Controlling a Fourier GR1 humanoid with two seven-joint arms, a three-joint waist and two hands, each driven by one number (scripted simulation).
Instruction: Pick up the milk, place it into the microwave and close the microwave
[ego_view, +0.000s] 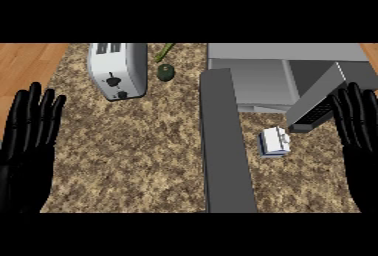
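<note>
The milk (274, 140) stands on the tabletop (133, 150), left of the right hand (359, 125), the nearer one. Both hands' fingers are straight, holding nothing. The left hand (28, 130) rests far off.

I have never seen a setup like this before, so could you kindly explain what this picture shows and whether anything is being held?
This single picture looks steeply down from a humanoid robot's head onto a speckled counter. The black shapes at the sides are its left hand and right hand, both open, fingers up, resting and holding nothing. On the counter stand a toaster, a dark green vegetable beside it, and a grey microwave with its door swung open. A small white milk carton stands in front of the microwave, untouched.
</note>
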